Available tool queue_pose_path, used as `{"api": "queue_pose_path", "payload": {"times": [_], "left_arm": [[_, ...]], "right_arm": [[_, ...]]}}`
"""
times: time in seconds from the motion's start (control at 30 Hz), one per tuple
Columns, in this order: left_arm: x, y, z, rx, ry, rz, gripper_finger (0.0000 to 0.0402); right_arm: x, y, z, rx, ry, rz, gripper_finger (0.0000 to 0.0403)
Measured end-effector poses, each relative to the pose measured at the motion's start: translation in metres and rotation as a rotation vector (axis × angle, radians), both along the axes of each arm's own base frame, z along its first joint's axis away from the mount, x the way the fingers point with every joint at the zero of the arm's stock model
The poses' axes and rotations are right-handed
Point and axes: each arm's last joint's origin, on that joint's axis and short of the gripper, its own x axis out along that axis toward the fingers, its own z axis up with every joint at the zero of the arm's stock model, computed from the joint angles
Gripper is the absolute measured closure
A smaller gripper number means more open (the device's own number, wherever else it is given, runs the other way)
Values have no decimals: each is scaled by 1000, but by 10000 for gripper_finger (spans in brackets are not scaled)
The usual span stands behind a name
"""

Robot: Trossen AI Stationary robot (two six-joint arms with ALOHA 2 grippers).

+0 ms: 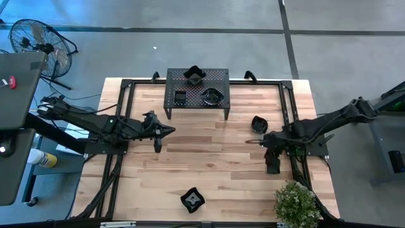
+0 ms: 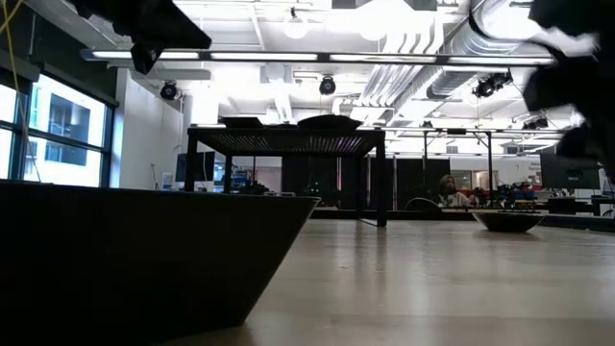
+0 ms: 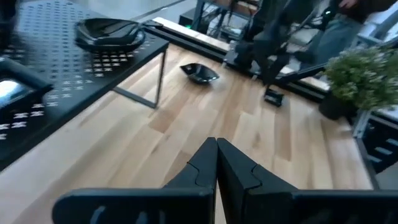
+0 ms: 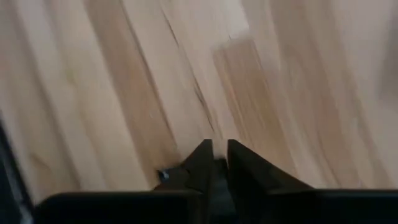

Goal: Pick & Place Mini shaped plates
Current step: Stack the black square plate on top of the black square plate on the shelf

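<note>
Three small glossy black plates [image 1: 194, 76] [image 1: 180, 96] [image 1: 212, 95] sit on the black perforated rack [image 1: 218, 79] at the table's far side. Another plate [image 1: 259, 123] rests on the wood right of the rack, also seen in the left wrist view [image 3: 199, 73]. A wavy-rimmed plate [image 1: 192, 199] lies near the front edge and fills the low view's left foreground [image 2: 144, 259]. My left gripper [image 1: 167, 130] [image 3: 216, 146] is shut and empty, in front of the rack's left end. My right gripper [image 1: 272, 167] [image 4: 216, 149] is shut and empty, low over bare wood, nearer than the plate beside the rack.
The rack stands on legs [image 3: 160, 78] with room beneath it. A black frame [image 1: 288, 95] runs along the table's sides and back. A potted plant [image 1: 296, 202] stands at the front right corner. Bare wood lies between the two arms.
</note>
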Motion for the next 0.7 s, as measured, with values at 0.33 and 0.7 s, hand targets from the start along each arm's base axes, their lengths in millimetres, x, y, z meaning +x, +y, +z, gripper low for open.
{"api": "queue_pose_path", "payload": {"times": [0.33,0.7], "left_arm": [[10,-3,-5,-57,-6,-2,401],[9,-3,-5,-54,0,-1,401]], "right_arm": [[-15,0,-37,-5,67,61,270],[-23,4,-54,32,92,42,310]]}}
